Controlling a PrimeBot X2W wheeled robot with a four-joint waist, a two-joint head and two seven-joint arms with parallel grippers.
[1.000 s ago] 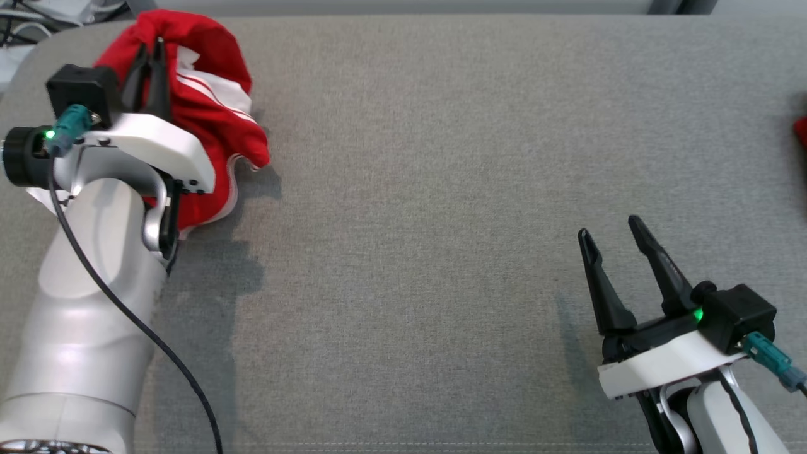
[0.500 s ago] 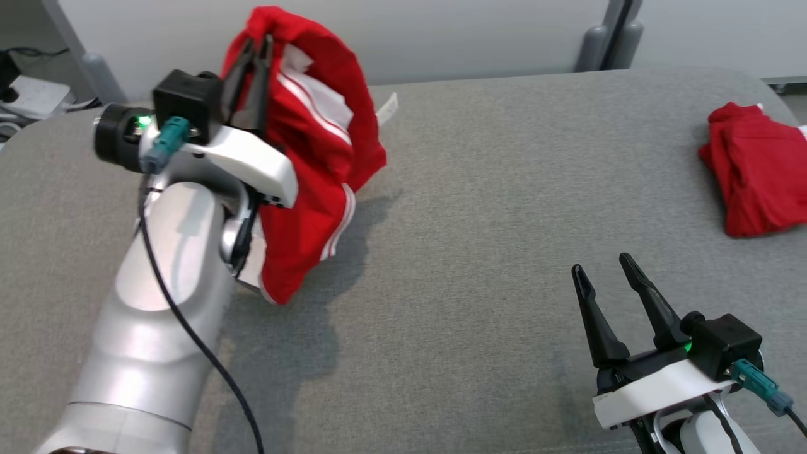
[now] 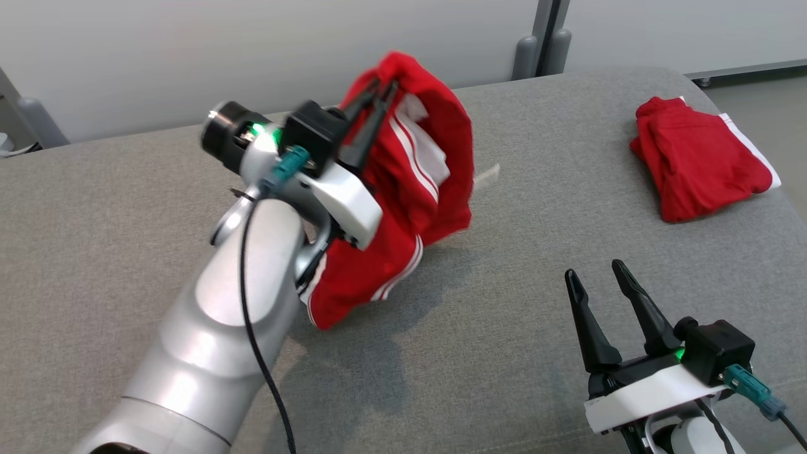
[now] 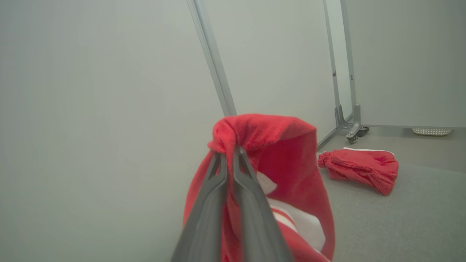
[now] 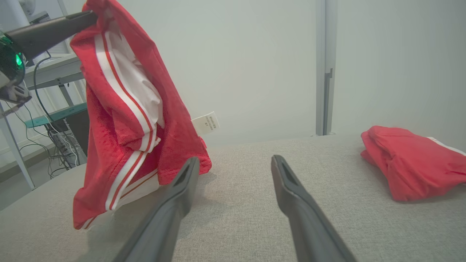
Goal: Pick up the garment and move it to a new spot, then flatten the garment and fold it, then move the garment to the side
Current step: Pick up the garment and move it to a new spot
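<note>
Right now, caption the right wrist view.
Left hand holds up striped red garment; open right hand waits; second red garment lies on grey surface.

Your head camera has turned to your right and tipped up. Now the wall (image 3: 252, 50) and another red cloth (image 3: 696, 164) have come into sight. Your left gripper (image 3: 386, 85) has carried the garment (image 3: 435, 189) across the grey top (image 3: 504, 328), closer to your right gripper (image 3: 592, 268). The garment hangs down longer now.
</note>
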